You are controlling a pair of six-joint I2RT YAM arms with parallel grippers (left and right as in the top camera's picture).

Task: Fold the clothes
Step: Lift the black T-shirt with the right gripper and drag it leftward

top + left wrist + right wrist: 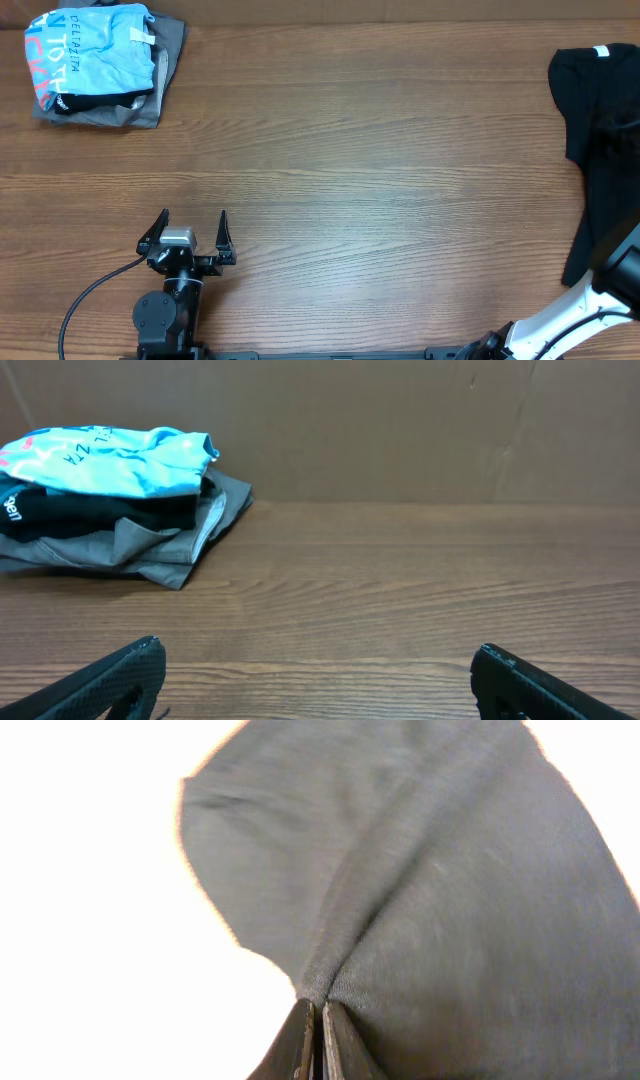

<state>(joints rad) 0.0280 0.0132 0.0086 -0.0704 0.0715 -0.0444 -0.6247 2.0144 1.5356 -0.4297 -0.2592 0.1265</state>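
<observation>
The wooden surface [380,150] fills almost the whole overhead view. The black T-shirt [600,110] is at its far right edge. The shirt is bunched there and partly out of view, and one long part of it runs down toward the right arm [575,310] at the lower right corner.

In the far left corner there is a small pile. A light blue printed shirt [95,45] lies on top, a grey garment [165,70] is at the bottom, and some dark cloth is between them.

The left end effector [192,220] is near the front edge, well apart from the pile and from the T-shirt. Its two fingers are spread wide and hold nothing.

In the right wrist view, the right end effector [318,1010] has its fingers pressed together on a fold of the dark cloth, so it is clamped on the black T-shirt.

A white neck tag [601,51] shows at the top of the T-shirt.
</observation>
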